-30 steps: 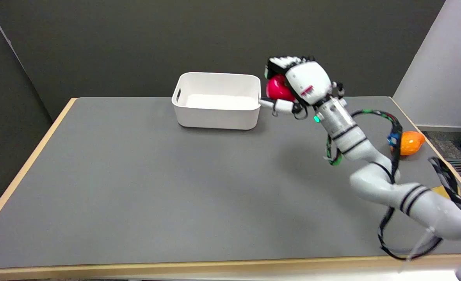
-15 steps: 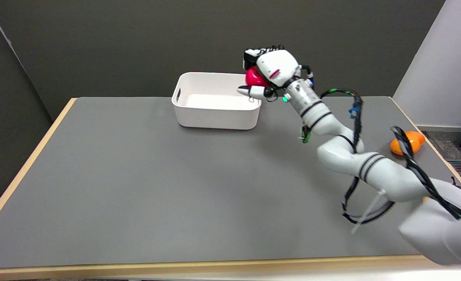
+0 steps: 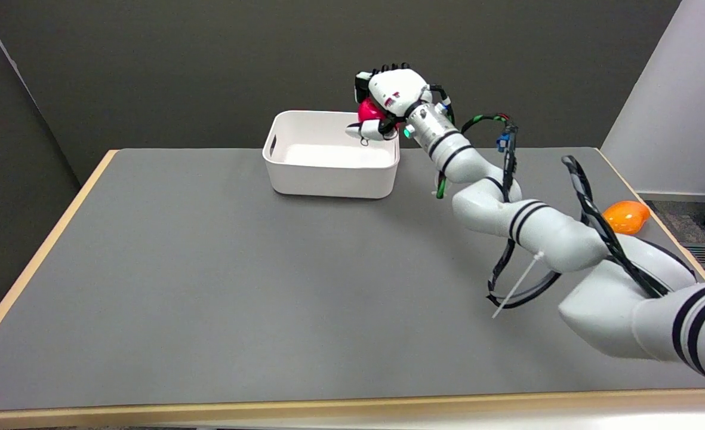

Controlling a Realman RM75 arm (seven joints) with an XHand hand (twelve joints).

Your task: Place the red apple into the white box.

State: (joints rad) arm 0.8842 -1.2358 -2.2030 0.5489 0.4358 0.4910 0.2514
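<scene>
The white box (image 3: 328, 179) stands at the back middle of the grey table, and what shows of its inside is bare. My right hand (image 3: 382, 98) hangs in the air over the box's right end, at its far right corner. It grips the red apple (image 3: 367, 111), which shows only as a red patch under the palm; the fingers curl over its far side and the thumb reaches beneath it. The rest of the apple is hidden by the hand.
An orange fruit (image 3: 625, 216) lies near the table's right edge, partly behind my right arm (image 3: 525, 224). The arm stretches from the lower right across the table's right half, with black cables looping off it. The table's wooden edge (image 3: 42, 257) runs along the left.
My right hand has carried the apple leftward and a little higher, from beside the box's right wall to above its right end. The arm has stretched out after it.
</scene>
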